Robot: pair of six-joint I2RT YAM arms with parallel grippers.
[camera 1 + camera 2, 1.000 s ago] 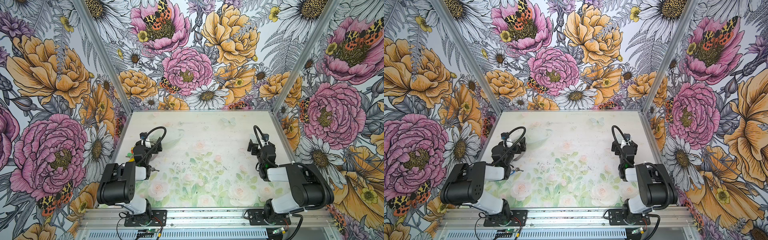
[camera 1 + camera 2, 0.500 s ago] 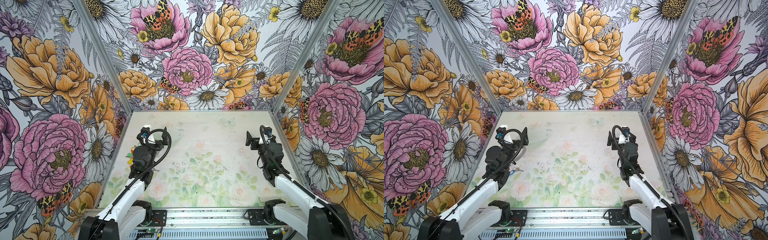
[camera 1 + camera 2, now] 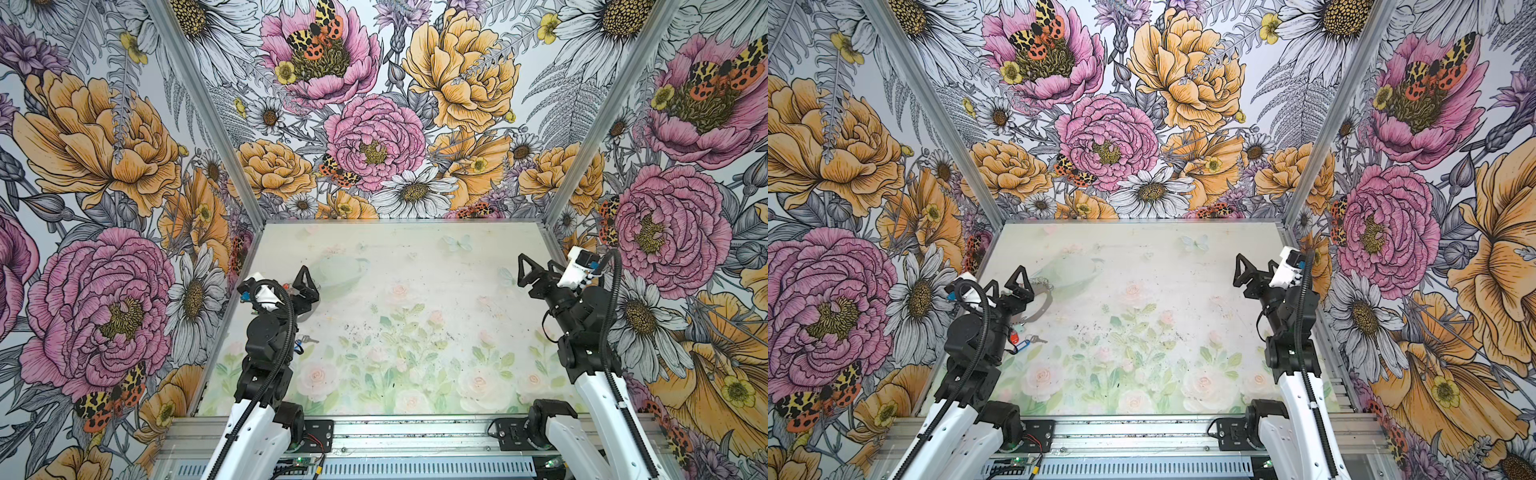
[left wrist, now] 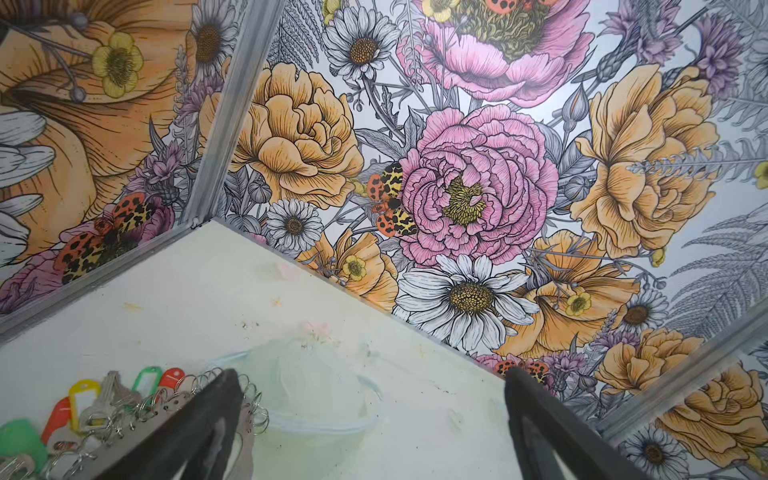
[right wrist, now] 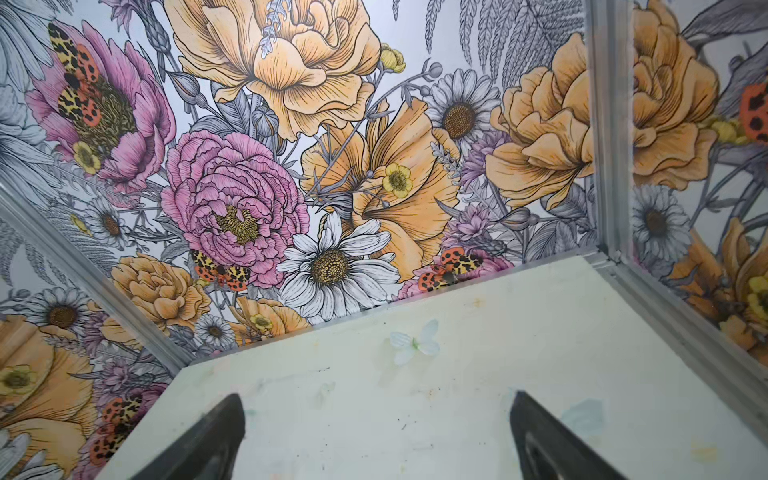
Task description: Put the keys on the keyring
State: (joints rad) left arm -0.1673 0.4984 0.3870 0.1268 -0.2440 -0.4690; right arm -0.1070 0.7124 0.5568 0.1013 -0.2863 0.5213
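Note:
The keyring (image 3: 1045, 302), a flat grey hoop edged with wire loops, lies at the left of the table, partly hidden under my left gripper (image 3: 1005, 282) in both top views. In the left wrist view its loops (image 4: 257, 409) show beside one finger. The keys (image 4: 79, 400), tags in yellow, green, red and orange, cluster at the hoop's rim. A blue tag (image 3: 1022, 345) with a silver key lies apart, nearer the front. My left gripper (image 4: 371, 374) is open, with only table between its fingers. My right gripper (image 3: 1257, 270) (image 5: 376, 399) is open over bare table at the right.
Flower-papered walls with aluminium corner posts (image 3: 555, 216) close in the table (image 3: 415, 291) on three sides. A metal rail (image 3: 415, 432) with both arm bases runs along the front edge. The right arm stands close to the right wall.
Both arms have unfolded from their tucked pose and lifted their grippers higher above the table. The left gripper now hangs over the keyring. Both grippers stayed open.

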